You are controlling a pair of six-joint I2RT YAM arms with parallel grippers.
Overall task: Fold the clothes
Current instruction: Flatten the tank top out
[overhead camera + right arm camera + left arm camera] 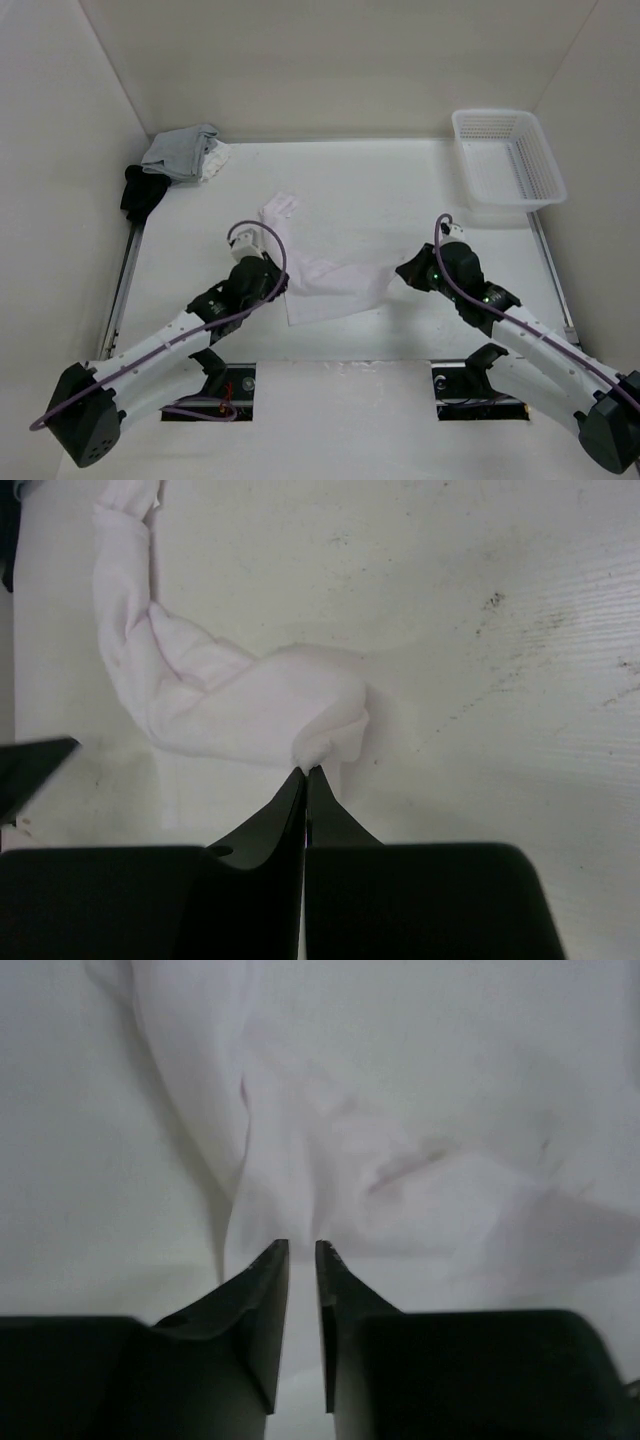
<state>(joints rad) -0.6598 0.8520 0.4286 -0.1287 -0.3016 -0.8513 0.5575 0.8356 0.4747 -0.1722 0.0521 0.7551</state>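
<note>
So the white table (400, 190) takes up most of the top view, and my two arms reach out over it from the near edge. My left arm (160, 345) stretches forward and angles inward, wrist bent down over the near-left part of the cloth. My right arm (540, 335) leans in from the other side, elbow low, wrist pointing left at the cloth's right end.

The white garment (320, 285) lies partly bunched on the table between the two wrists, a bit left of centre, its right end held up by my right gripper. It makes a rough L: the wide part runs side to side from one gripper toward the other, and a narrow, twisted end points away to the far left.

Far right there's a white mesh basket (490, 113). In the far left corner sits a grey-and-white folded pile (185, 150), with a black garment (140, 190) just beside it.

My right gripper (305, 770) is squeezed together on a small peak of the garment's edge. My left gripper (302, 1245) has its fingers a thin slit apart, right over the cloth, with nothing visibly pinched between them.
</note>
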